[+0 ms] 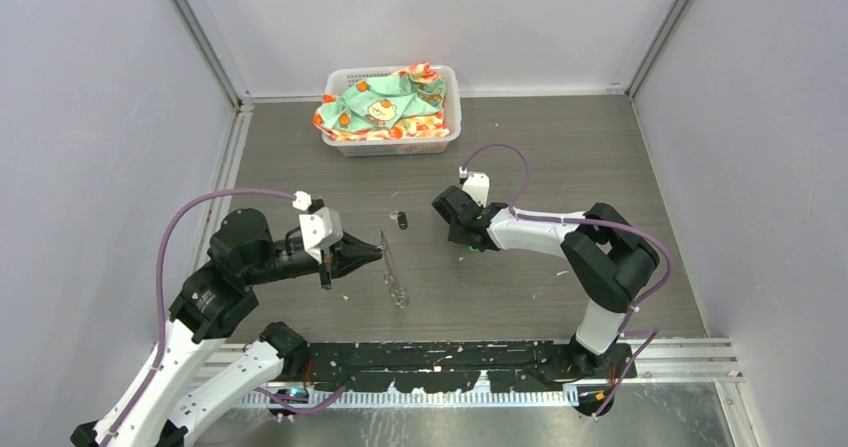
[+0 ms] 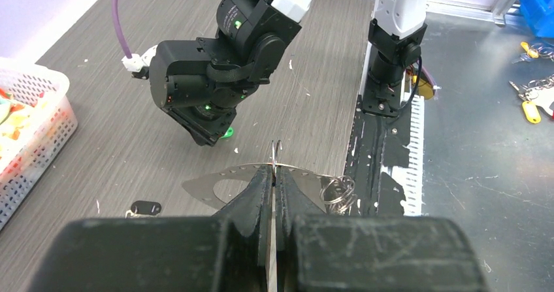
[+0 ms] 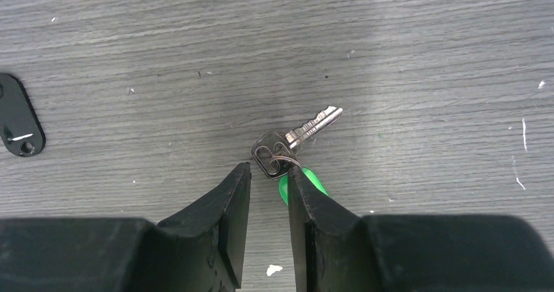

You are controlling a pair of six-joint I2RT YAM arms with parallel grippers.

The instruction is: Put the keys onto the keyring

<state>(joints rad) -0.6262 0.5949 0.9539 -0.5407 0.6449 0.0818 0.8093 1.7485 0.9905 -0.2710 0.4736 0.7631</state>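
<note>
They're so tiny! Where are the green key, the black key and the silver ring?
Small silver key with green plastic head [image 3: 317, 123]: right wrist view, toothed blade.
Small key with flat black plastic head [image 3: 16, 125]: right wrist view, black head.
Thin silver-grey metal keyring loop [image 2: 198, 189]: left wrist view, left part.

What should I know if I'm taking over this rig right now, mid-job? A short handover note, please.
Left gripper: shut on the keyring, which is held on edge.
Right gripper: jaws slightly apart, low over the green key, which lies on the table ungripped.
Black key: on the table, apart from both grippers.
Done: keyring is in hand.
Left: grasp each key and thread it on; neither is on yet.
</note>
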